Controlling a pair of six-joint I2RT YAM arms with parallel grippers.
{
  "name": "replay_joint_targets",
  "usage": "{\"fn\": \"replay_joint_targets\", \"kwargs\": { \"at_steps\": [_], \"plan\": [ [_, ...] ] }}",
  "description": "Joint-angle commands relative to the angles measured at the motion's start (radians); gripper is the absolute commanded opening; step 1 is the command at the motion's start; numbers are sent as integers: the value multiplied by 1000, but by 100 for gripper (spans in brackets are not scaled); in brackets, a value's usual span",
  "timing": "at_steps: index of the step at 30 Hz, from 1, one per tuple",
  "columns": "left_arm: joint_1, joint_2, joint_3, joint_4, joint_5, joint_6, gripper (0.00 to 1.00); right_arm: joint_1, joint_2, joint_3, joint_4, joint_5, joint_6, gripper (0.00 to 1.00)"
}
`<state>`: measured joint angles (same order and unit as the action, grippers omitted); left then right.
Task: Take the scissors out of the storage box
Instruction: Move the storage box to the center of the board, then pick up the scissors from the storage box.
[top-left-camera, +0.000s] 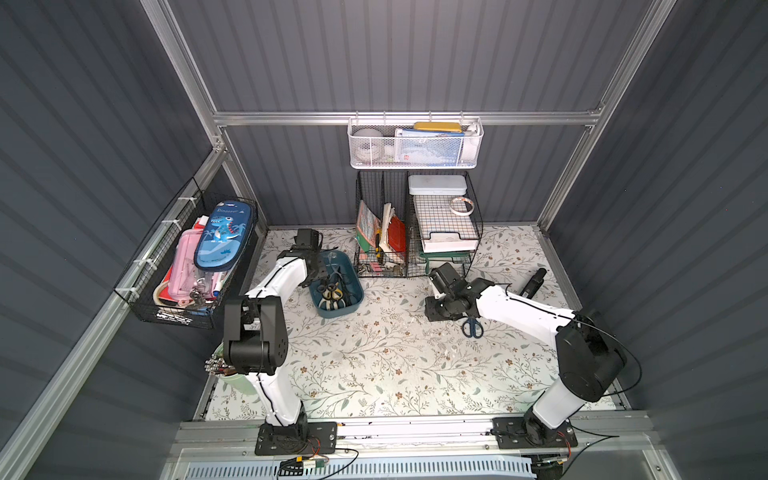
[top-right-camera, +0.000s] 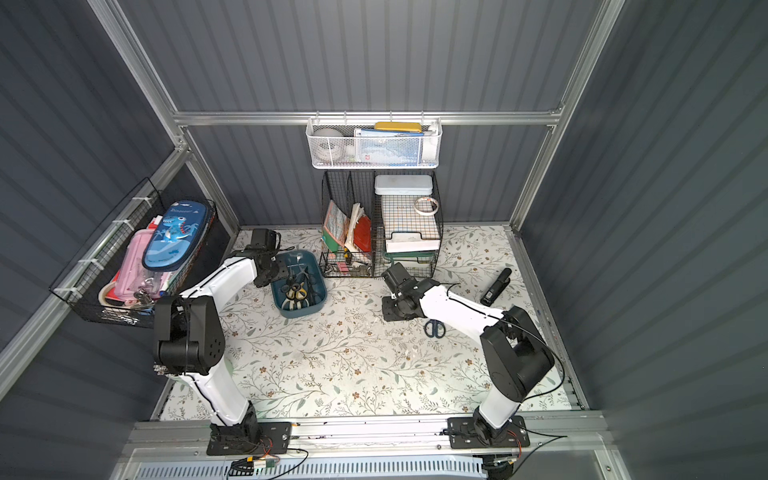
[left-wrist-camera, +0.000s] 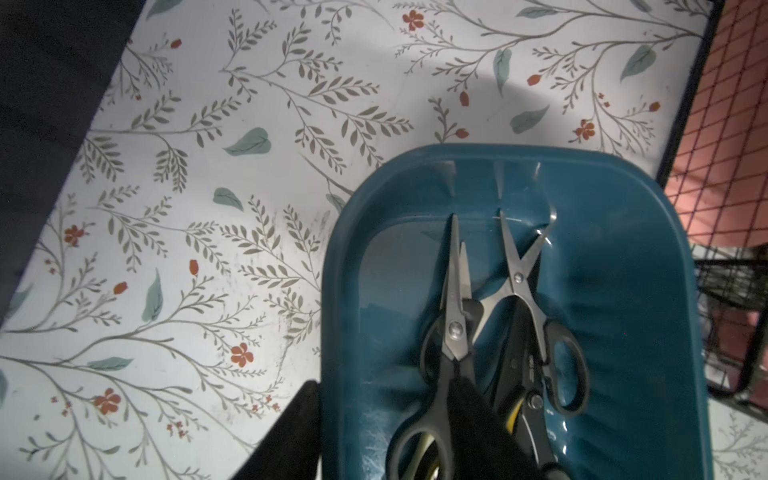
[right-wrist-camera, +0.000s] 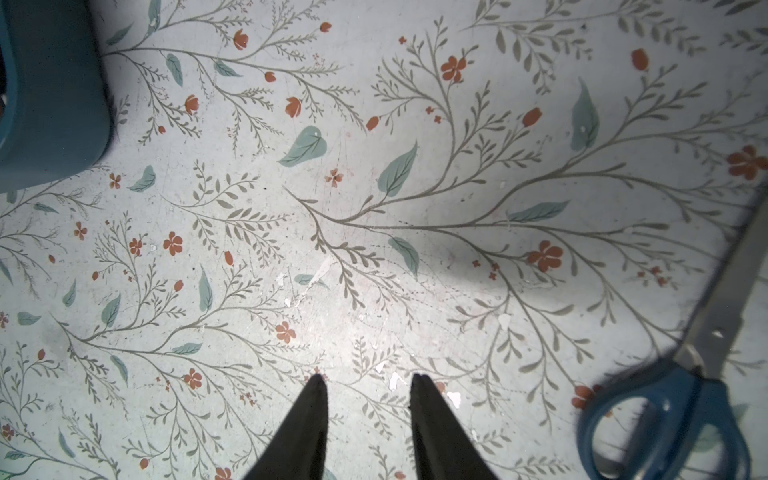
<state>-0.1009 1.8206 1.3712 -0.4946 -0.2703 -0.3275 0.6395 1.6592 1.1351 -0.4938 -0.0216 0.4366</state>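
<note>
Inside the teal storage box (left-wrist-camera: 631, 232) we see the scissors heaped toward its near end. A black-handled pair (left-wrist-camera: 455, 332) lies on top, and a second small black-handled pair (left-wrist-camera: 517, 276) lies just beside it with its blades crossed open. A yellow-and-black handle (left-wrist-camera: 513, 411) peeps out from beneath, and in a top view cream handles (top-left-camera: 331, 305) show at the very end of the pile. All of them lie along the box's long axis, handles toward the robot and tips toward the far wall of the box. We find the left gripper (left-wrist-camera: 384, 380) right at this pile, its jaws parted across that axis. One finger (left-wrist-camera: 478, 411) sits over the handle neck of the top black pair, while the other (left-wrist-camera: 297, 419) hangs outside the box's left wall, so the wall stands between them. We cannot tell whether the inner finger touches the scissors. We judge that the coming move turns on this: the jaws cross the scissors' length as they should, but they need to shift sideways into the box so that both fingers flank a handle rather than the rim. The right gripper (right-wrist-camera: 369, 378) is well apart, low over the bare floral table (right-wrist-camera: 374, 208), its fingers narrowly parted and empty. A blue-handled pair (right-wrist-camera: 721, 316) lies out on the table just beside it. The left arm is plainly the nearer one.
</note>
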Motion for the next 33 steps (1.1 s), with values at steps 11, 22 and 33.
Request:
{"fn": "replay_joint_targets", "kwargs": {
  "at_steps": [11,22,33],
  "plan": [
    [-10,-13,107,-54,-89,16,63,5,0,18,-10,1,-2,38],
    [-33,20,-38,28,190,23,54,11,32,45,-4,-14,5,38],
    [-33,42,-134,39,222,-8,48,12,33,28,-2,-7,4,38]
  ]
}}
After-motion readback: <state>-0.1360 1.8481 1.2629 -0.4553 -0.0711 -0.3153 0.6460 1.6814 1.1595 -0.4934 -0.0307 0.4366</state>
